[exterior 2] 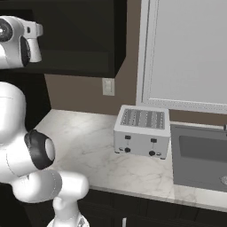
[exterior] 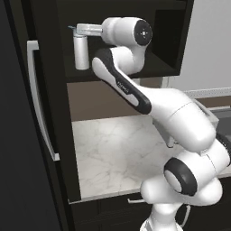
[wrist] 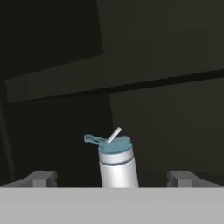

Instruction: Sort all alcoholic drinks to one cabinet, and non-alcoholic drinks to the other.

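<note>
A white flask (exterior: 81, 53) with a light-blue spout lid stands upright on the bottom shelf of an open near-black upper cabinet (exterior: 169, 40). In the hand view the flask (wrist: 117, 164) sits a little ahead of my gripper (wrist: 111, 178), between the lines of the two fingertips and touching neither. The gripper (exterior: 81, 30) is open, reaching into the cabinet at the height of the flask's lid. From the right side the hand (exterior 2: 35, 30) shows at the cabinet (exterior 2: 88, 44) opening. No other drinks are in view.
A refrigerator with a long silver handle (exterior: 39, 103) stands beside the cabinet at the left. Below lies a marble counter (exterior: 117, 149). A toaster (exterior 2: 142, 131) and a sink (exterior 2: 199, 159) are on the right, and a wall outlet (exterior 2: 108, 86) behind.
</note>
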Controlling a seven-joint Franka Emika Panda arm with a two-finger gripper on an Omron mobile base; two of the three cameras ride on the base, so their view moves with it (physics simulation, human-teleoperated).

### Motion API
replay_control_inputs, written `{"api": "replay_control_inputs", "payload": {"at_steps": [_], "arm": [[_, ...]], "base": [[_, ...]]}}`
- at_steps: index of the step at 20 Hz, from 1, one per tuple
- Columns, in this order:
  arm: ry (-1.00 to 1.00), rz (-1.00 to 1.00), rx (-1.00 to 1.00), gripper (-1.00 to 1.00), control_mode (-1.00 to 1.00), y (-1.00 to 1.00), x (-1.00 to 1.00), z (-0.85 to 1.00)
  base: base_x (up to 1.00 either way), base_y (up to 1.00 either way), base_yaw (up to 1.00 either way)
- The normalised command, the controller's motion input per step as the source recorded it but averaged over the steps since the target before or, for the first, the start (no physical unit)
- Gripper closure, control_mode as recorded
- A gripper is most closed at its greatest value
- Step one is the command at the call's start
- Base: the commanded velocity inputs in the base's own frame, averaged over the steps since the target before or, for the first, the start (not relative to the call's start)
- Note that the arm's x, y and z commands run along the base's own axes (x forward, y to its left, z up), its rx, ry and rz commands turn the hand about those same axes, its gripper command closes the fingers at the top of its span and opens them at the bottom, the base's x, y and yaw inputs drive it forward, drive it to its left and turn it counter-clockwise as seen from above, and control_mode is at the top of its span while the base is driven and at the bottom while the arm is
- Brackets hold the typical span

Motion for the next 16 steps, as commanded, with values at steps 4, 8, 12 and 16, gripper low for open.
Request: {"api": "replay_control_inputs", "payload": {"at_steps": [4, 8, 12, 16], "arm": [[0.0, 0.0, 0.0, -1.0, -1.0, -0.69, -1.0, 0.0], [0.0, 0.0, 0.0, -1.0, -1.0, -0.68, -1.0, 0.0], [0.0, 0.0, 0.0, -1.0, -1.0, -0.56, -1.0, 0.1], [0.06, 0.0, -0.06, -1.0, -1.0, -0.44, -1.0, 0.23]], "base": [[0.0, 0.0, 0.0], [0.0, 0.0, 0.0], [0.0, 0.0, 0.0], [0.0, 0.0, 0.0]]}}
